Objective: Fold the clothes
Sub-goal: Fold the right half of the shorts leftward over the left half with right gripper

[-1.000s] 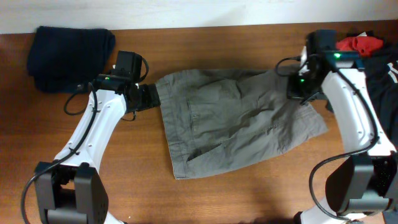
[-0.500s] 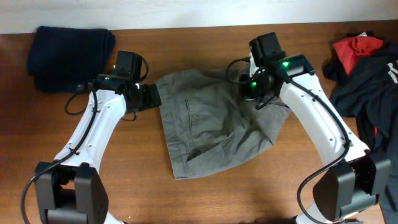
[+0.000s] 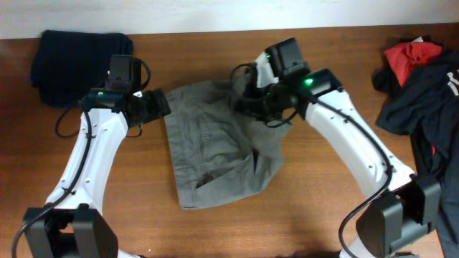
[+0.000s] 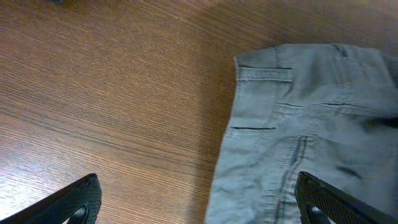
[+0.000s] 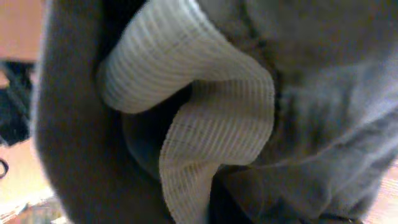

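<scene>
**A:** Where are the clothes (image 3: 208,154)?

**B:** In the middle of the table (image 3: 308,215), between the two arms. The grey-olive garment lies flat on its left side, and its right side is lifted and moving over to the left.

**A:** And the right gripper (image 3: 252,100)?

**B:** It is high above the table, at that lifted side. Its wrist camera is filled with cloth, a pale ribbed band (image 5: 211,124) curling over grey fabric (no fingers show there). I cannot tell whether it pinches the cloth.

**A:** The left gripper (image 4: 200,202)?

**B:** It is spread wide and holds nothing. One finger is over bare wood, the other over the garment's left edge.

**A:** What else is there?

**B:** A navy garment (image 3: 79,57) lies at the far left, well apart. A red garment (image 3: 412,54) and a black garment (image 3: 423,107) are piled at the right.
</scene>
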`<action>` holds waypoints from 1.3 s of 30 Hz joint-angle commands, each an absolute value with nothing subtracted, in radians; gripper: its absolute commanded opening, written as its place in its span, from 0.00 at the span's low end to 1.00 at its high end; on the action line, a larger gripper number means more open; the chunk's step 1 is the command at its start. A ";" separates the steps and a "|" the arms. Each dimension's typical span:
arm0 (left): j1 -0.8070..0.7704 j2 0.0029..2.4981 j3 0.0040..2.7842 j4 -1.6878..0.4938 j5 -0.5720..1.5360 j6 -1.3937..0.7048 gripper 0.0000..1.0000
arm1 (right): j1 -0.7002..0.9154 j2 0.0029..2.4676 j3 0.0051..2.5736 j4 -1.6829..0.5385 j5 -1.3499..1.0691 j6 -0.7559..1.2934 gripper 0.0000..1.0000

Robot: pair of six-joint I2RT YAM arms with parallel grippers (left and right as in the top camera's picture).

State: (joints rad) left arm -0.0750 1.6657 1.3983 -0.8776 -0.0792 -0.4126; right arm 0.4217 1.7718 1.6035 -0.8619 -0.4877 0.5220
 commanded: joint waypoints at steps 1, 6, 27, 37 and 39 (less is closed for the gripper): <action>-0.069 1.637 1.393 -0.877 -0.079 -0.422 0.99 | 0.495 1.793 1.621 -0.844 -0.442 0.588 0.14; -0.063 1.610 1.393 -0.876 -0.080 -0.422 0.99 | 0.583 1.861 1.621 -0.783 -0.434 0.619 0.15; -0.049 1.530 1.393 -0.906 -0.132 -0.422 0.99 | 0.618 1.865 1.800 -0.801 -0.341 0.421 1.00; -0.049 1.530 1.393 -0.907 -0.132 -0.422 0.99 | 0.458 1.879 1.990 -1.289 -0.241 0.373 0.99; -0.049 1.530 1.393 -0.906 -0.132 -0.422 0.99 | 0.468 1.903 1.965 -1.314 -0.308 0.313 0.99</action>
State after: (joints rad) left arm -0.0555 1.5558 1.3983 -0.9051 -0.1173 -0.4126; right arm 0.4549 1.8599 1.9953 -1.2938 -0.2356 0.3840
